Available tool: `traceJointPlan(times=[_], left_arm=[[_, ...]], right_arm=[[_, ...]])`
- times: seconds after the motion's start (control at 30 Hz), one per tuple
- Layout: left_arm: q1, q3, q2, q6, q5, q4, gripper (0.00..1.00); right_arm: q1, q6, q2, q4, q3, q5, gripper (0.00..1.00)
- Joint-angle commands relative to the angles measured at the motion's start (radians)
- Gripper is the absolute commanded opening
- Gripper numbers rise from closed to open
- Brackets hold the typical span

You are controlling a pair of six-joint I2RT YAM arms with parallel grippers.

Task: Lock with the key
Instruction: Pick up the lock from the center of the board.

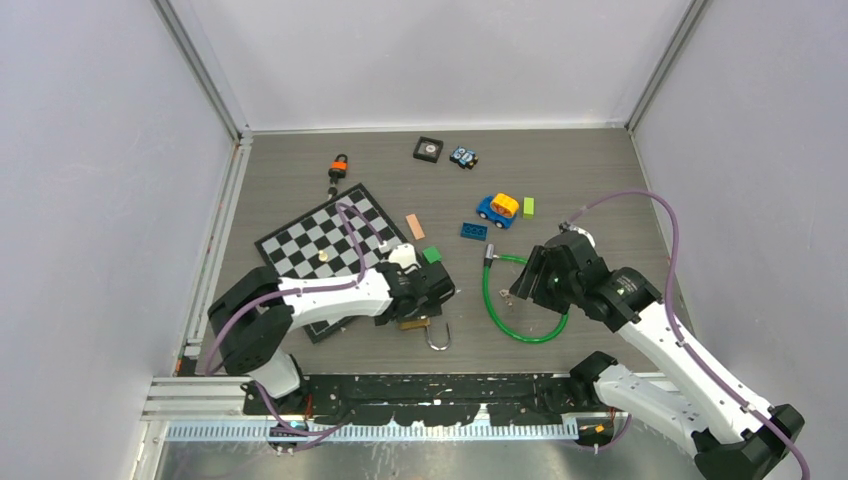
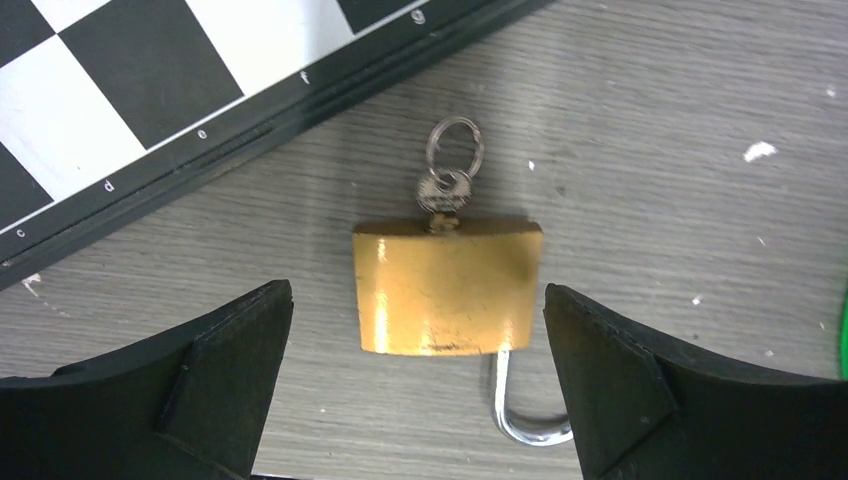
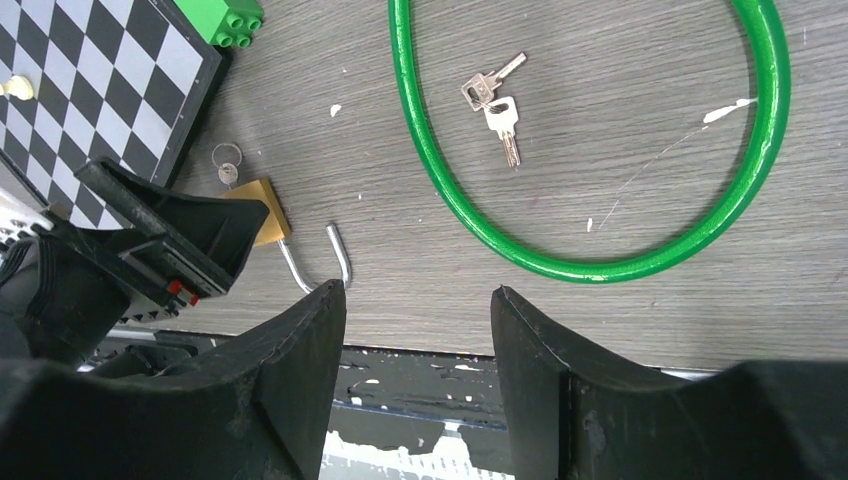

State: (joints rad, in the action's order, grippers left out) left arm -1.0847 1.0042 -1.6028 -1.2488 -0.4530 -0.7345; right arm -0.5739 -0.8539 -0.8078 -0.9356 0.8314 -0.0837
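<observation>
Padlock [image 2: 447, 287], brass, lies flat on the tabletop close to the near edge, just beside the near right edge of the chessboard [image 1: 318, 238]. It sits directly under the left arm [image 1: 320, 295], between that arm's jaws, which stand wide with a gap on either side and hold nothing. The line from key [image 2: 443, 195] to shackle [image 2: 520, 405] runs across the jaws' closing line, so the jaws face the two short sides of the body. The key end points toward the chessboard and the shackle toward the wrist. The shackle looks unseated, its free leg out beside the body.

The right arm [image 1: 640, 310] is well apart, over the green cable loop [image 3: 600, 270], its jaws partly open and empty. The left arm is clearly nearer; it probably steadies the body first.

Counted: one brass padlock, one orange padlock [image 1: 339, 165] near the far edge, one key with its ring in the lock, two loose keys [image 3: 497, 100] inside the one loop, one chessboard.
</observation>
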Motion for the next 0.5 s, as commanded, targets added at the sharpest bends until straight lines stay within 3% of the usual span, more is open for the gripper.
traceJointPlan(times=[0.0,0.47], left_arm=[[0.025,-0.034,-0.018,-0.002,0.03,0.089,1.0],[0.02,-0.058,-0.057,-0.043,0.06,0.091,0.95]], right_arm=[[0.002,0.013,-0.007,0.005,0.016,0.0,0.6],[0.002,0.018,0.017,-0.008,0.005,-0.008,0.6]])
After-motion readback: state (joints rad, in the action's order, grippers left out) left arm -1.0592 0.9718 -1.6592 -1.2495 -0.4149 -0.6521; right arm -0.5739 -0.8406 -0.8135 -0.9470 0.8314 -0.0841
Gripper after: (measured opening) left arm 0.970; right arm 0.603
